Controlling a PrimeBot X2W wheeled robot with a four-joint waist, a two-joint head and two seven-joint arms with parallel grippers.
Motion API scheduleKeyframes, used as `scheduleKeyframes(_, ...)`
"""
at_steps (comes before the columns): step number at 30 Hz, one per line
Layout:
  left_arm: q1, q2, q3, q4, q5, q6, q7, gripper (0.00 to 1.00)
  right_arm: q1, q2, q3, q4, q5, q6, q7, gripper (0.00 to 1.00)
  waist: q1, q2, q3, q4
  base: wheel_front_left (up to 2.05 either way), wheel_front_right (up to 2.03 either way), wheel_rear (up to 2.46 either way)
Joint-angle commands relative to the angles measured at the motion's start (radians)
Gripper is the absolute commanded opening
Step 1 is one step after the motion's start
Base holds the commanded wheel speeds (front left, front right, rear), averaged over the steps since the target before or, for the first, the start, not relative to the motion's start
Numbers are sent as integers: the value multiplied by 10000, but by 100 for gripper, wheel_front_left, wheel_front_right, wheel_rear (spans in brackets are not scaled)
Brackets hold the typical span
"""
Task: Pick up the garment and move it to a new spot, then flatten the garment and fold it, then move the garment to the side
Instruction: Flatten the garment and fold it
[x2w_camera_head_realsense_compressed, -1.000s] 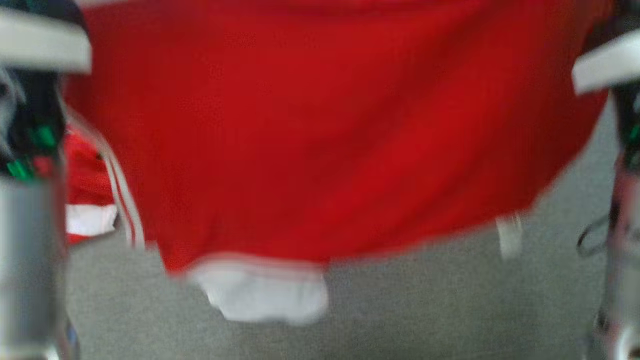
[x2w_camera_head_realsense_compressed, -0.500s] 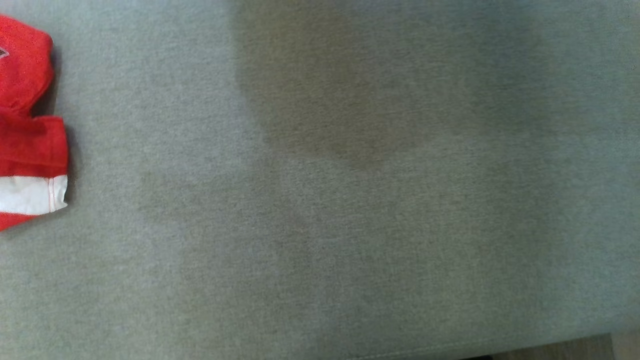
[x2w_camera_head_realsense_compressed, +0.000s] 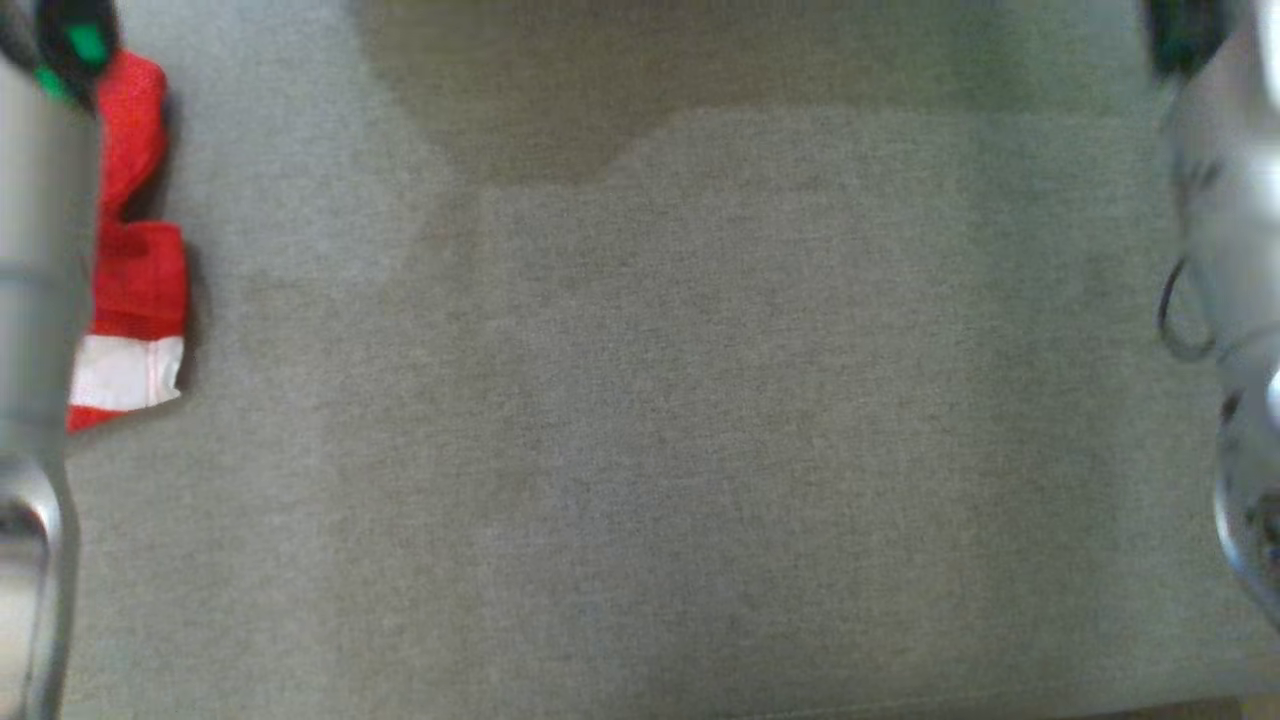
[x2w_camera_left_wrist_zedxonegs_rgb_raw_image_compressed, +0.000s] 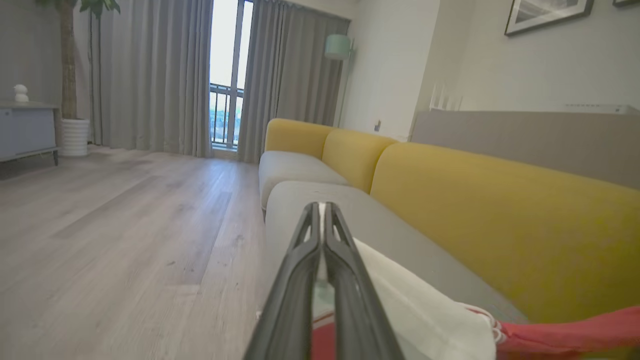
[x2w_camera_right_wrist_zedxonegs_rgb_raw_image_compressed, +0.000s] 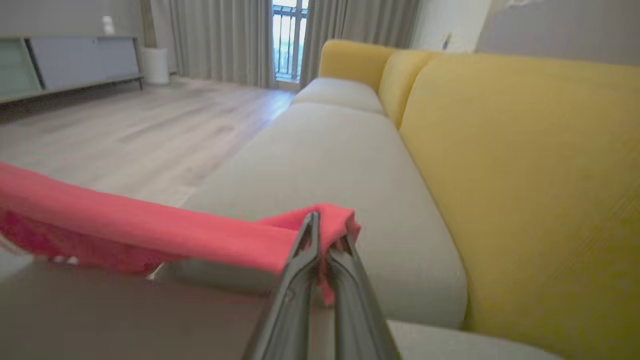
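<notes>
The left gripper (x2w_camera_left_wrist_zedxonegs_rgb_raw_image_compressed: 322, 207) has its two dark fingers pressed together on a white edge of the garment (x2w_camera_left_wrist_zedxonegs_rgb_raw_image_compressed: 420, 310) – the pale cloth shows in the thin slit between them and spreads out to the right of the fingers, turning red further on. The right gripper (x2w_camera_right_wrist_zedxonegs_rgb_raw_image_compressed: 320, 220) is likewise clamped, its tips pinching a small bunched fold of the red fabric, which runs as a taut band to the left of that view above the grey seat cushion (x2w_camera_right_wrist_zedxonegs_rgb_raw_image_compressed: 340, 165) of the sofa. The garment thus hangs between the two grippers, in front of the yellow backrest (x2w_camera_left_wrist_zedxonegs_rgb_raw_image_compressed: 500, 215). In the head view the blurred pale left forearm (x2w_camera_head_realsense_compressed: 30, 300) stands at the left edge and the right forearm (x2w_camera_head_realsense_compressed: 1230, 250) at the right edge, with the grey cushion between them and a soft shadow across its top. A bunched red cloth with a white band (x2w_camera_head_realsense_compressed: 135, 290) lies on the cushion just beside the left forearm – whether it belongs to the held garment I cannot tell. Beyond the sofa lie a wooden floor (x2w_camera_left_wrist_zedxonegs_rgb_raw_image_compressed: 125, 225) and grey curtains (x2w_camera_left_wrist_zedxonegs_rgb_raw_image_compressed: 150, 75).
</notes>
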Motion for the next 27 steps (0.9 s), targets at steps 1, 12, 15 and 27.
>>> scheduleKeyframes(1, 49, 683, -1, -335, -160, 18, -60, 0, 121, 100, 341, -119, 198, -7, 83, 0, -2, 1, -175, 65, 0, 0, 0)
scheduleKeyframes(12, 4099, 2255, -2360, -1849, -1254, 17, 491, 0, 2883, -1015, 4054, 98, 2941, -7, 1585, 0, -2, 1, -1531, 402, 0, 0, 0)
scheduleKeyframes(15, 5063, 2725, -2720, -2536, -1561, 16, 716, 0, 3573, -1711, 4810, -531, 3922, -7, 1996, 0, -2, 1, -1849, 458, 0, 0, 0)
scheduleKeyframes(27, 7627, 3646, -3319, -5003, -2279, 401, 1673, 0, 5612, -4126, 6747, -3022, 6728, -7, 3521, 0, -2, 1, -3155, 760, 0, 0, 0)
